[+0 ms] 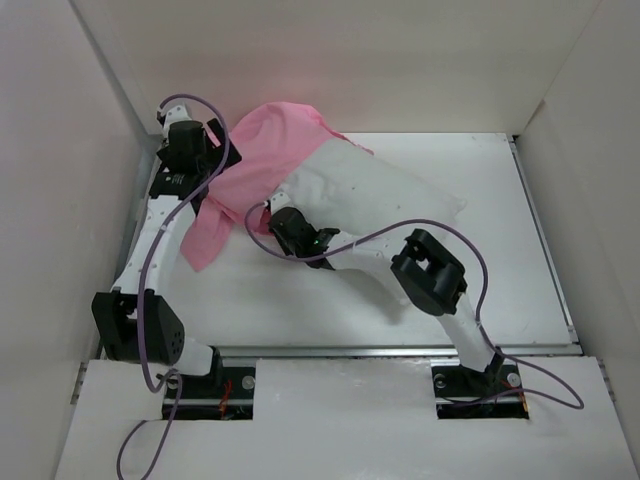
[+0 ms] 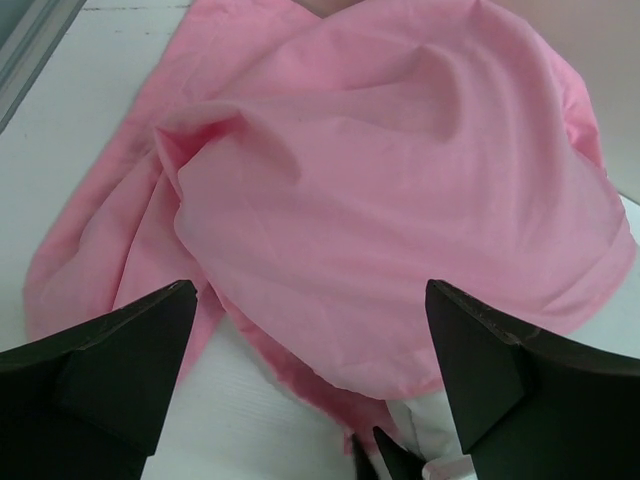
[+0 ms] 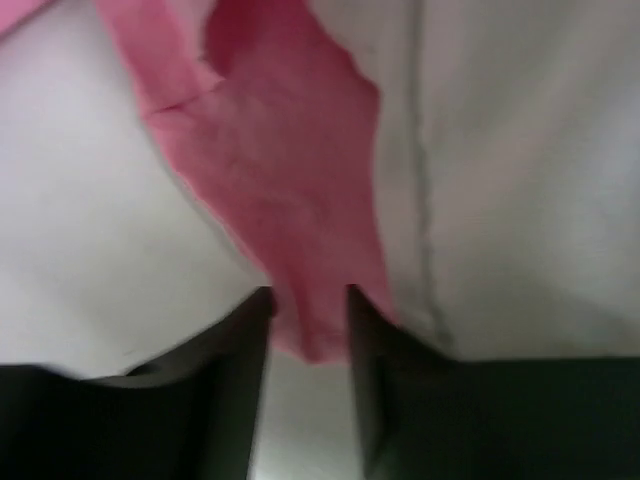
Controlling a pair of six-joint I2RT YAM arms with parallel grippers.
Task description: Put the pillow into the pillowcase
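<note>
Right gripper [image 3: 308,325] pinches pillowcase [image 3: 280,170] hem, pillow [image 3: 520,170] just right of it. Left gripper [image 2: 310,350] wide open, pink cloth ahead. Likely risk: thin pinch slips & opening collapses.

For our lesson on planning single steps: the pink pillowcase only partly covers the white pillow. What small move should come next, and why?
Probably the right tool, shut on the pillowcase hem, should draw it further along the pillow: most of the pillow lies bare, and the left tool hangs open above the fabric.
</note>
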